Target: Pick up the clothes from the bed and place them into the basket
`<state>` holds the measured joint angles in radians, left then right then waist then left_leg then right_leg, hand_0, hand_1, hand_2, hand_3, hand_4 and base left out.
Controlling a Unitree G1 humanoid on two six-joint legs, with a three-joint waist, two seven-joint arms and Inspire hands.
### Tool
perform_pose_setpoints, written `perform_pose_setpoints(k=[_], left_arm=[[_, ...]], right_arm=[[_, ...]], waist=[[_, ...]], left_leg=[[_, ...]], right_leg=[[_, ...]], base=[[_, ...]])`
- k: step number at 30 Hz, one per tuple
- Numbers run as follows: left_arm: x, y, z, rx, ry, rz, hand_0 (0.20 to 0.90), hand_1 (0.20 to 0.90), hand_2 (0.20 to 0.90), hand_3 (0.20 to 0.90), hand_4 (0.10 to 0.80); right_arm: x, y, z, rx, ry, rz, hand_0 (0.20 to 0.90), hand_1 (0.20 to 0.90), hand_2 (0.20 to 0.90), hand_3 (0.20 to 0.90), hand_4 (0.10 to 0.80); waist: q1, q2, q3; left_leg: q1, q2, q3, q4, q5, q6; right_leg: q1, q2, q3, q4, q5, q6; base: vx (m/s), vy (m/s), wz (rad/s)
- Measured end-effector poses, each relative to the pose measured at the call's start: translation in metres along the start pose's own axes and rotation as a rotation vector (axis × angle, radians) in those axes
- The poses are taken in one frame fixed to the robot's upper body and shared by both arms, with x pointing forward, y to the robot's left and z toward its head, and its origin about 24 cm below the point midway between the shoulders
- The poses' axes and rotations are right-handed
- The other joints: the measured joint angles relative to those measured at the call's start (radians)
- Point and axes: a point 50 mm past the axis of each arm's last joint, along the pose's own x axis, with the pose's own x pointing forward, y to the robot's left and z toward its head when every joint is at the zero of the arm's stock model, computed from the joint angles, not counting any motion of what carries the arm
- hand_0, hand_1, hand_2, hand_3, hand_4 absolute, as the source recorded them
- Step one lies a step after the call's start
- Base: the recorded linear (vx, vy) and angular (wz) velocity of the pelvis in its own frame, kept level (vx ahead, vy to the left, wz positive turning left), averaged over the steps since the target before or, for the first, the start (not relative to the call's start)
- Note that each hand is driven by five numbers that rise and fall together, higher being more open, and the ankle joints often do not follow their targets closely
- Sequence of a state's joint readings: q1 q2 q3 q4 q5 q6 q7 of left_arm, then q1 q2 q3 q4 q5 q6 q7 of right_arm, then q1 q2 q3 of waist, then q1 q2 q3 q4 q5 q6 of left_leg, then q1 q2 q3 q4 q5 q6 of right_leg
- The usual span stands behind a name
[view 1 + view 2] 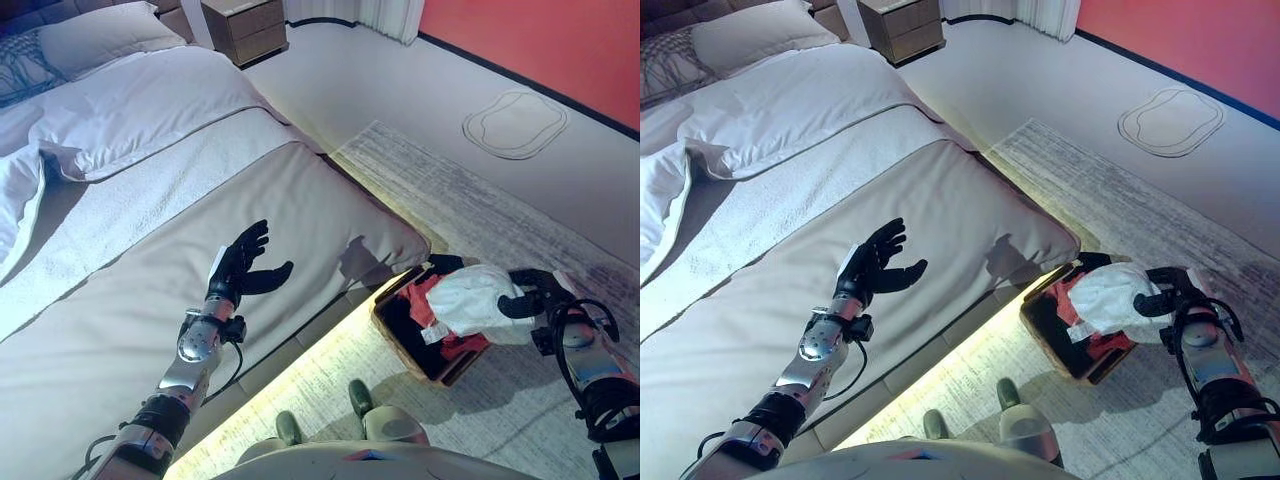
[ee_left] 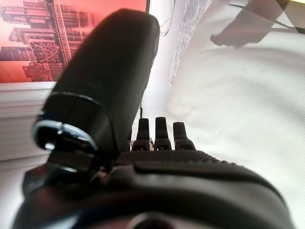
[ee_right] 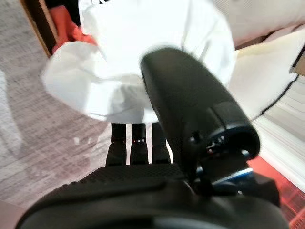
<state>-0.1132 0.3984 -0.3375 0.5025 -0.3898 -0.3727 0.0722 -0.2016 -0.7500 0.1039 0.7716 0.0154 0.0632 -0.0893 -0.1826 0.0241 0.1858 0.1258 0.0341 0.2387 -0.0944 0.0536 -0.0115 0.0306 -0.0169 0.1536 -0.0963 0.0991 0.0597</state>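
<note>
White crumpled cloth (image 1: 478,300), some piece of clothing, is sitting right over the dark rectangular basket with the brown rim (image 1: 398,342) on the floor beside the bed, and the right hand (image 1: 530,295) has it pinched: thumb on one side, fingers (image 3: 131,141) on the other, seen up close in the right wrist view. Red clothes (image 1: 428,300) are already in the basket under the white one, plus something black at the far end.

Over on the other side, the left hand (image 1: 240,264) hovers above the grey bed cover (image 1: 300,200), fingers spread and relaxed, thumb sticking out, holding nothing. That stretch of the big bed (image 1: 120,330) looks bare of clothes. Further up the bed there's a white folded-back duvet (image 1: 130,110) and a pale pillow (image 1: 100,35). A wooden nightstand (image 1: 247,27) stands by the head of the bed, and the basket rests on a grey patterned rug (image 1: 480,210).
</note>
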Motion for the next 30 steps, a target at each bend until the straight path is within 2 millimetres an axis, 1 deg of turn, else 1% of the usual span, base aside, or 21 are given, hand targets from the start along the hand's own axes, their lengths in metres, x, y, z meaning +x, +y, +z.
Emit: perform_pose_setpoints(k=[11,14,15,17,20,23,26,28,30], left_arm=[[0.0,-0.001,0.0,0.0,0.002,-0.006,0.9,0.9,0.9,0.9,0.8],[0.0,-0.001,0.0,0.0,0.002,-0.006,0.9,0.9,0.9,0.9,0.8],[0.0,-0.001,-0.001,-0.001,0.002,-0.006,0.9,0.9,0.9,0.9,0.8],[-0.001,-0.002,-0.001,-0.003,0.003,-0.005,0.9,0.9,0.9,0.9,0.8],[-0.001,-0.005,-0.003,-0.019,0.006,-0.002,0.9,0.9,0.9,0.9,0.8],[-0.005,-0.013,-0.009,-0.052,0.023,0.001,0.9,0.9,0.9,0.9,0.8],[-0.009,-0.022,-0.015,-0.084,0.045,-0.011,0.9,0.9,0.9,0.9,0.8],[-0.012,-0.027,-0.018,-0.1,0.056,-0.025,0.9,0.9,0.9,0.9,0.8],[-0.013,-0.029,-0.021,-0.109,0.07,-0.027,0.9,0.9,0.9,0.9,0.8]], right_arm=[[0.001,-0.002,0.004,0.004,-0.015,-0.034,0.9,0.9,0.9,0.9,0.8],[0.001,-0.002,0.005,-0.035,-0.025,-0.042,0.9,0.9,0.9,0.9,0.8],[0.0,-0.002,0.008,-0.035,-0.036,-0.046,0.9,0.9,0.9,0.9,0.8],[-0.001,-0.003,0.02,-0.031,-0.09,-0.069,0.9,0.9,0.9,0.9,0.8],[-0.005,-0.002,0.045,-0.005,-0.201,-0.116,0.9,0.9,0.9,0.9,0.8],[-0.013,0.012,0.069,0.053,-0.321,-0.103,0.9,0.9,0.9,0.9,0.8],[-0.023,0.035,0.089,0.082,-0.413,-0.042,0.9,0.9,0.9,0.9,0.8],[-0.028,0.05,0.097,0.079,-0.455,0.012,0.9,0.9,0.9,0.9,0.8],[-0.032,0.065,0.098,0.095,-0.463,0.053,0.9,0.9,0.9,0.9,0.8]], waist=[[0.001,0.003,0.0],[0.001,0.005,0.001],[0.001,0.007,0.001],[-0.002,0.014,0.0],[-0.006,0.025,-0.002],[-0.006,0.03,-0.006],[0.013,0.031,-0.006],[0.024,0.031,-0.006],[0.045,0.032,-0.006]], left_leg=[[-0.01,0.0,-0.003,0.0,0.002,0.0],[-0.01,0.0,-0.003,0.0,0.002,0.0],[-0.01,0.0,-0.004,0.0,0.002,0.0],[-0.01,0.0,-0.005,0.0,0.002,0.0],[-0.009,0.0,-0.011,0.0,0.002,0.001],[-0.007,0.002,-0.026,0.0,0.004,0.001],[-0.007,0.004,-0.043,0.0,0.007,-0.002],[-0.015,0.004,-0.062,0.0,0.011,-0.002],[-0.022,0.002,-0.086,0.0,0.018,-0.004]], right_leg=[[-0.009,0.0,-0.001,0.0,0.0,0.0],[-0.009,0.0,-0.001,0.0,0.0,0.0],[-0.008,0.0,-0.001,0.0,0.0,0.0],[-0.008,0.0,-0.002,0.0,0.0,0.0],[-0.005,0.0,-0.007,0.0,0.0,0.0],[0.003,0.001,-0.022,0.0,0.0,0.0],[0.011,0.003,-0.033,0.0,0.0,0.0],[0.012,0.001,-0.055,0.0,-0.001,-0.001],[0.016,-0.003,-0.078,-0.001,-0.003,-0.002]], base=[[0.0,0.0,0.0],[0.0,0.0,0.0],[0.031,0.011,0.0],[0.039,0.02,0.01],[0.051,0.022,0.05],[0.055,0.017,0.13],[0.033,0.012,0.16],[0.037,0.01,0.28],[0.059,0.016,0.38]])
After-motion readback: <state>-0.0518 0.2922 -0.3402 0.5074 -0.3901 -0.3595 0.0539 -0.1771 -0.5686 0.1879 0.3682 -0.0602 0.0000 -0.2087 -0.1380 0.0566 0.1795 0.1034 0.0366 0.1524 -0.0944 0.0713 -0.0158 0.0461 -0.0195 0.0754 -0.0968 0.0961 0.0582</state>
